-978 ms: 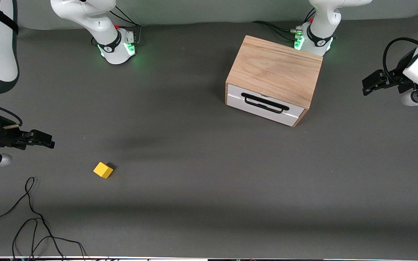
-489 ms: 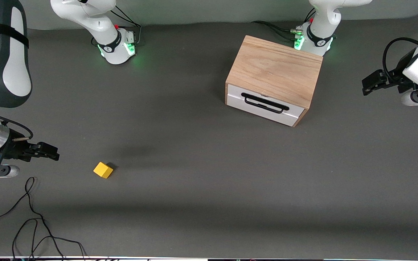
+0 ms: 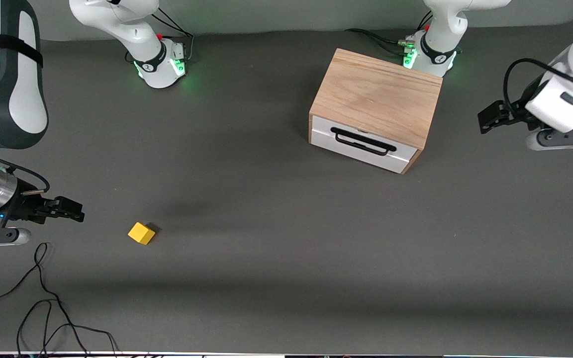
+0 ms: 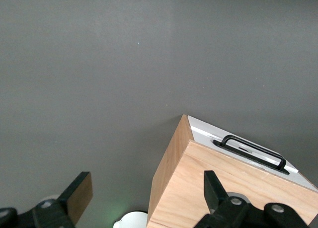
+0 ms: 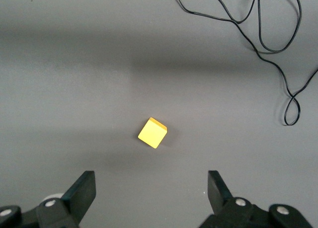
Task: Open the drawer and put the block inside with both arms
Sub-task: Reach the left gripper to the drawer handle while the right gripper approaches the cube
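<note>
The light oak box (image 3: 376, 97) stands near the left arm's base, and its white drawer (image 3: 361, 145) with the black bar handle (image 3: 363, 141) is shut. The yellow block (image 3: 141, 233) lies on the table toward the right arm's end, nearer to the front camera than the box. My right gripper (image 3: 75, 211) is open and empty over the table beside the block. In the right wrist view the block (image 5: 152, 132) lies ahead of the open right gripper (image 5: 150, 181). My left gripper (image 3: 485, 122) is open and empty beside the box. The left wrist view shows the left gripper (image 4: 146, 183), box (image 4: 233, 188) and handle (image 4: 253, 151).
A loose black cable (image 3: 43, 298) lies on the table near the front edge at the right arm's end; it also shows in the right wrist view (image 5: 278, 49). The arm bases (image 3: 159, 64) (image 3: 428, 54) stand along the table's back edge.
The right gripper has moved a little toward the block and the front edge. The left gripper has moved closer to the box. Block and drawer have not moved.
</note>
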Controlling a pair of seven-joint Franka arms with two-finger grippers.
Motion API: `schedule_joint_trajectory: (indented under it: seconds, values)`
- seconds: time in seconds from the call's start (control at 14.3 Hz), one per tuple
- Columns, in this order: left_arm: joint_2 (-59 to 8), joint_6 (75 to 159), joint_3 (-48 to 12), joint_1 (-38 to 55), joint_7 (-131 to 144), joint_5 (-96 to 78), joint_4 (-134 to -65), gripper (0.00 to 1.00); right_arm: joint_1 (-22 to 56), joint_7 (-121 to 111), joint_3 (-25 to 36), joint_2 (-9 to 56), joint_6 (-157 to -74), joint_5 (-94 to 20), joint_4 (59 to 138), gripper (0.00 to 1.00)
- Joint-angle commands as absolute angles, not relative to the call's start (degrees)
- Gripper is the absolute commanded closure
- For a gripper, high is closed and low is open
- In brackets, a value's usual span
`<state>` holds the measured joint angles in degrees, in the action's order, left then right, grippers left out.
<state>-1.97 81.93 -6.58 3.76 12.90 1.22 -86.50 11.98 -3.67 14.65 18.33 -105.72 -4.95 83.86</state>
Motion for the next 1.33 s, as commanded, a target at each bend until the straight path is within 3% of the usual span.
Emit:
schedule_joint_trajectory:
  seconds: [0.0, 0.49, 0.77, 1.26]
  values:
    - [-3.4, 82.6, -6.3, 5.7, 19.2, 0.6, -85.6, 0.01, 11.9, -3.8, 14.9, 20.0, -106.2, -6.1, 83.4, 0.0]
    - [-12.1, 89.6, -15.3, 6.6, 53.4, -1.8, -85.8, 0.01, 11.7, -3.7, 15.1, 20.6, -111.2, -8.3, 86.1, 0.0]
    - [-18.8, 91.4, -15.5, 10.9, 64.7, -1.2, -86.4, 0.0, 12.5, 2.7, 15.1, 23.2, -114.3, -9.6, 87.2, 0.0]
    - [-23.3, 92.3, -15.6, 12.9, 83.6, -3.0, -91.6, 0.02, 12.4, 4.7, 15.0, 26.4, -120.0, -11.2, 89.2, 0.0]
